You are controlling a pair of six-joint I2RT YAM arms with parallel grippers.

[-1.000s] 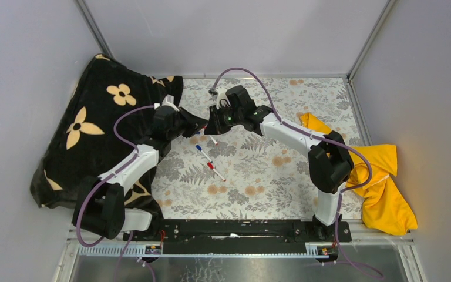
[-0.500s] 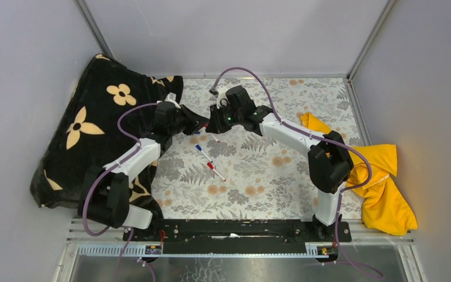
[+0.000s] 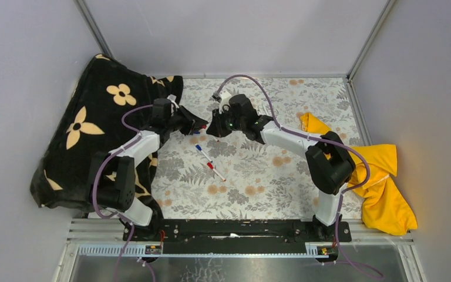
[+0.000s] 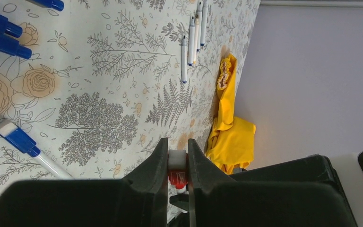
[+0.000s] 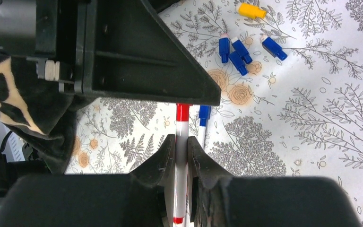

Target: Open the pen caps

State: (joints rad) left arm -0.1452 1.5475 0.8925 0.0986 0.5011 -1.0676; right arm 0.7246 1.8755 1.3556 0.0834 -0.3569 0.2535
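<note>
My left gripper (image 4: 177,146) is shut on a red pen cap (image 4: 177,177) with a white end. My right gripper (image 5: 181,142) is shut on that pen's white barrel (image 5: 181,156). The red cap (image 5: 183,112) runs up behind the left gripper's black finger, so I cannot tell whether cap and barrel are still joined. In the top view the left gripper (image 3: 201,125) and right gripper (image 3: 212,129) meet tip to tip over the far middle of the table. A blue-capped pen (image 3: 200,148) and a red-capped pen (image 3: 214,169) lie just in front of them.
Several loose blue caps (image 5: 236,49) and a yellow cap (image 5: 250,10) lie on the floral tabletop. Some uncapped pens (image 4: 191,33) lie together farther off. A black flowered cloth (image 3: 88,135) fills the left side, and a yellow cloth (image 3: 381,182) lies at the right.
The left arm's elbow has swung right and forward over the black cloth. Both grippers have stayed together on the red pen, and their grips look the same.
</note>
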